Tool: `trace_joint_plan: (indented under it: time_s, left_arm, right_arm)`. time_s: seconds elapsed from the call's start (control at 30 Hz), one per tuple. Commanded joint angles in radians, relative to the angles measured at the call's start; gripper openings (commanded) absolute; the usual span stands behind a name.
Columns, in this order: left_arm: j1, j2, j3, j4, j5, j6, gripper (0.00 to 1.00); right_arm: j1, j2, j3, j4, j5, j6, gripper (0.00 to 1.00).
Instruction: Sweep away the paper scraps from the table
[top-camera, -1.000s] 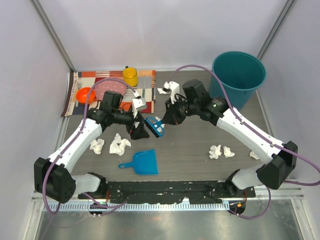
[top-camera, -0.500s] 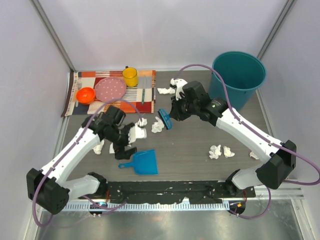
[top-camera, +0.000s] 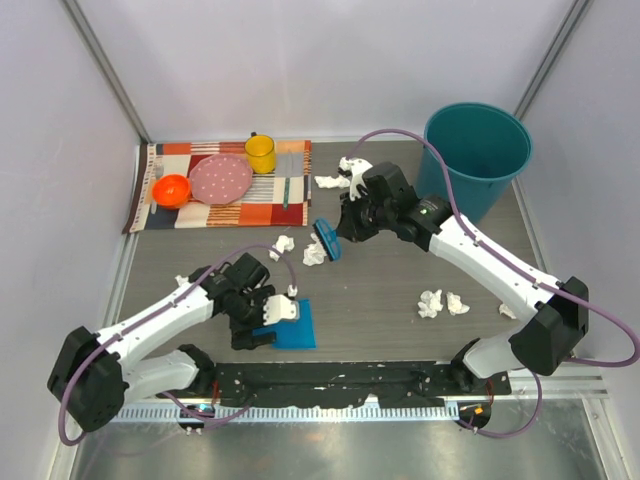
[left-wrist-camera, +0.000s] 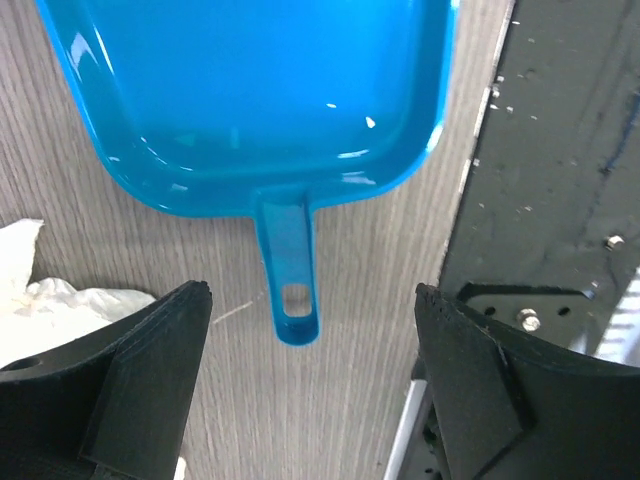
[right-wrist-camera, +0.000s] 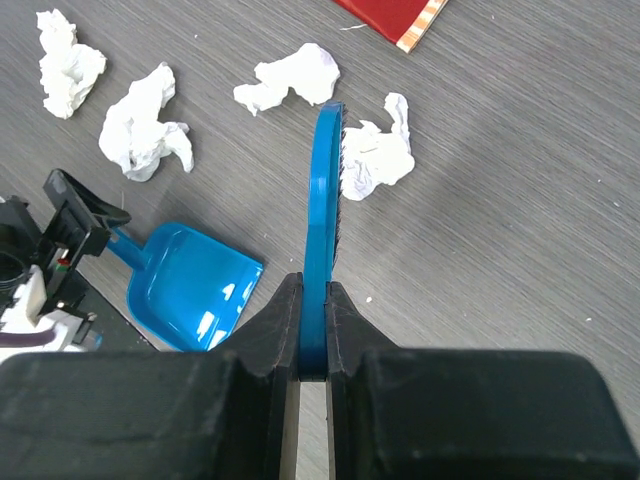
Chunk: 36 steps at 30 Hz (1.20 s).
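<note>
Several crumpled white paper scraps lie on the table (top-camera: 390, 290): two mid-table (top-camera: 283, 243) (top-camera: 314, 254), one by the placemat's right edge, three at the right (top-camera: 430, 303). My right gripper (top-camera: 345, 225) (right-wrist-camera: 314, 285) is shut on a blue brush (top-camera: 327, 240) (right-wrist-camera: 322, 210) held on edge just beside one scrap (right-wrist-camera: 375, 155). My left gripper (top-camera: 250, 328) (left-wrist-camera: 310, 300) is open, its fingers either side of the handle (left-wrist-camera: 290, 270) of the blue dustpan (top-camera: 296, 325) (left-wrist-camera: 270, 100), not touching it. A scrap (left-wrist-camera: 50, 300) lies by its left finger.
A teal bucket (top-camera: 477, 155) stands at the back right. A striped placemat (top-camera: 290, 160) at the back left carries a yellow cup (top-camera: 261, 152), a pink plate (top-camera: 221, 179) and an orange bowl (top-camera: 171, 189). The black base rail (top-camera: 340, 380) runs just in front of the dustpan handle.
My left arm has swung from beside the brush at mid-table to the near edge, over the dustpan handle. My right gripper has drawn the brush slightly right and back.
</note>
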Motion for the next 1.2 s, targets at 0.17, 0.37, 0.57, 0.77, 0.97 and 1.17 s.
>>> trace_joint_plan:
  time_s: [0.17, 0.37, 0.57, 0.77, 0.97, 1.17]
  left_arm:
    - [-0.022, -0.003, -0.100, 0.222, -0.035, -0.005, 0.82]
    - [-0.027, 0.011, -0.120, 0.225, -0.009, 0.020, 0.71]
    - [-0.027, 0.011, -0.119, 0.219, 0.001, 0.037, 0.45]
    - [-0.027, 0.006, -0.120, 0.234, -0.005, -0.003, 0.00]
    - [-0.027, -0.037, 0.050, 0.137, -0.118, -0.175, 0.00]
    - [-0.016, -0.098, 0.275, 0.031, -0.292, -0.267, 0.00]
  right_arm:
    - [0.002, -0.027, 0.009, 0.047, -0.036, 0.019, 0.01]
    - [0.002, -0.032, 0.008, 0.052, -0.042, 0.019, 0.01]
    - [0.002, -0.042, 0.005, 0.053, -0.042, 0.020, 0.01]
    - [0.002, -0.073, 0.000, 0.053, -0.016, 0.023, 0.01]
    - [0.000, -0.098, 0.012, 0.035, 0.044, 0.031, 0.01]
    - [0.002, -0.116, 0.052, 0.038, 0.097, 0.086, 0.01]
